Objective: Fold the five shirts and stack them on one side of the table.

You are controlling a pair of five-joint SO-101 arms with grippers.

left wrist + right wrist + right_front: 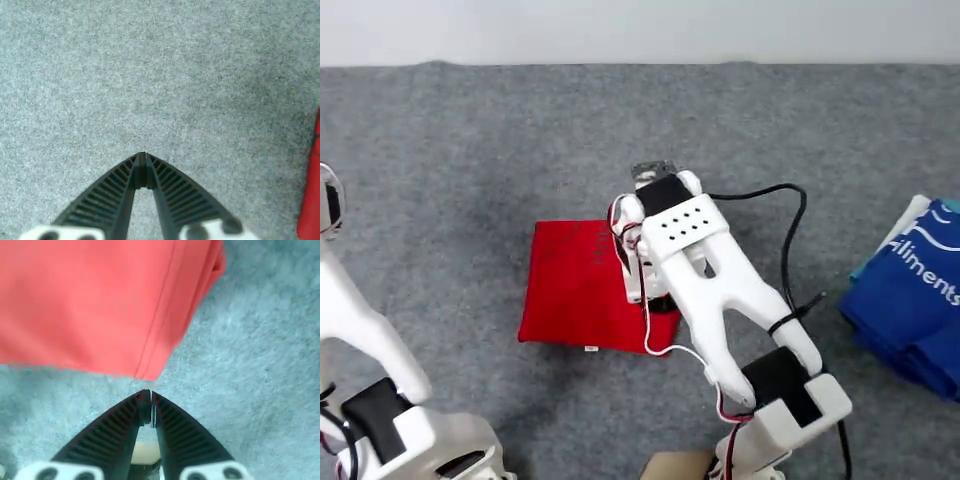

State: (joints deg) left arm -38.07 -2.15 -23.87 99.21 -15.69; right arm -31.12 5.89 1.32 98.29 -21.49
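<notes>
A folded red shirt (575, 290) lies flat at the middle of the grey table cover (470, 150). My right arm (720, 290) hangs over the shirt's right part. In the right wrist view my right gripper (146, 399) is shut with nothing in it, its tips just off the edge of the red shirt (100, 300), over grey cover. My left gripper (145, 162) is shut and empty above bare grey cover, with a strip of the red shirt (312, 180) off to one side. The left arm (370, 340) stands at the near left.
A stack of folded shirts (910, 310), dark blue on top with teal and white edges showing, lies at the table's right edge. A cable (790, 240) loops beside the right arm. A piece of cardboard (675, 465) sits at the near edge.
</notes>
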